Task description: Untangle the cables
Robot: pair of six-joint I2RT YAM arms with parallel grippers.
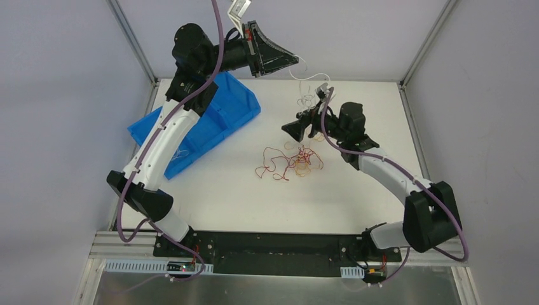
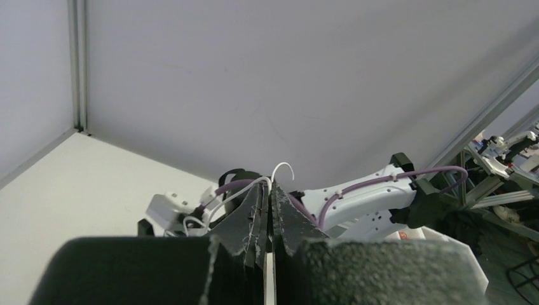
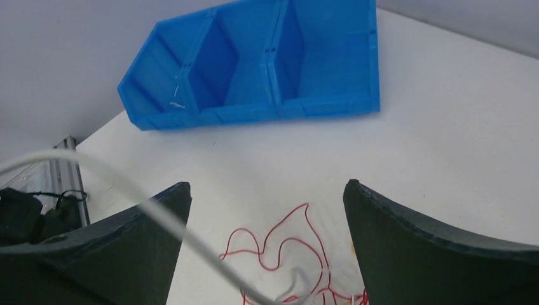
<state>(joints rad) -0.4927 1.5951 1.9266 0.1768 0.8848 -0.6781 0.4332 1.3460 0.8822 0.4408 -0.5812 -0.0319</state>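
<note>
While held high over the far edge of the surface (image 1: 216, 197), left tool (image 2: 269, 187) pinched shut on white cable (image 2: 283, 164) | cable's length trailing rightward and down past right tool (image 3: 267, 187), spread wide, empty | red-orange tangle (image 1: 297, 162) mid-surface, nearward of right tool, closer to it than to left tool.

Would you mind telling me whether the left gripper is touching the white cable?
Touching: the left wrist view shows the white cable pinched in the shut left gripper, its end curling out.
</note>
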